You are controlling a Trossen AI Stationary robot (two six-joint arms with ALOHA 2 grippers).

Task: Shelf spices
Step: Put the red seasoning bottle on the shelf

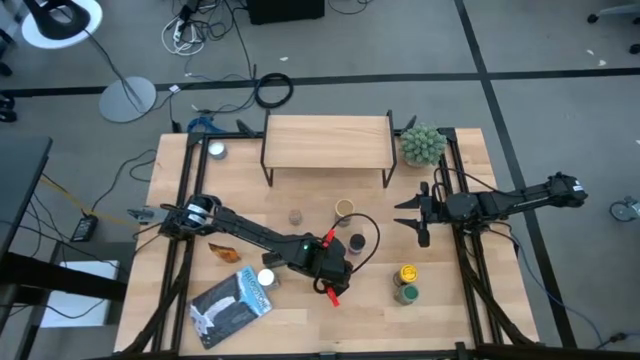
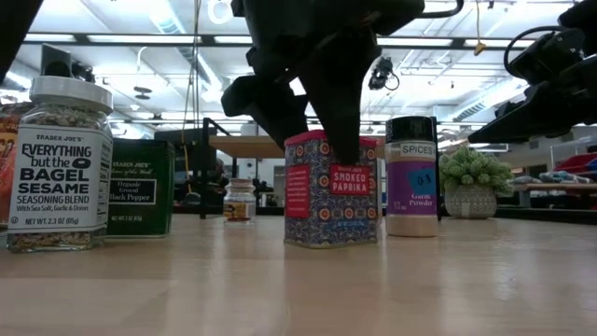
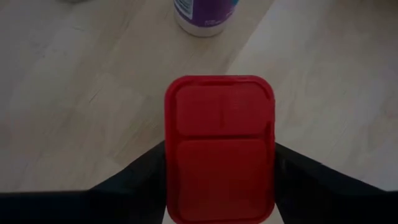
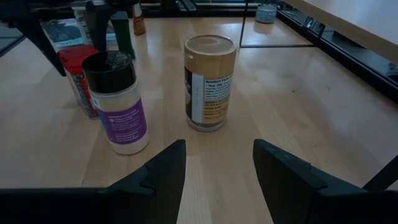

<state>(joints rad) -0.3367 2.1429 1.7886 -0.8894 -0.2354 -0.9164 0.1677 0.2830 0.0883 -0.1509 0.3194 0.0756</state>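
— Paprika tin (image 2: 332, 189) at six o'clock of the shelf (image 1: 327, 140), upright on the table (image 1: 440, 320)?
— Yes; straddled by left gripper (image 3: 221, 163), fingers flanking, contact unclear. Right gripper (image 4: 216, 163) parted, empty, at three o'clock.

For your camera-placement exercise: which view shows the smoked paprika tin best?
The low view: the smoked paprika tin stands side-on with its label readable, the left pincer over it. The left wrist view shows only its red lid; the high view none of it; the right wrist view a partly hidden glimpse.
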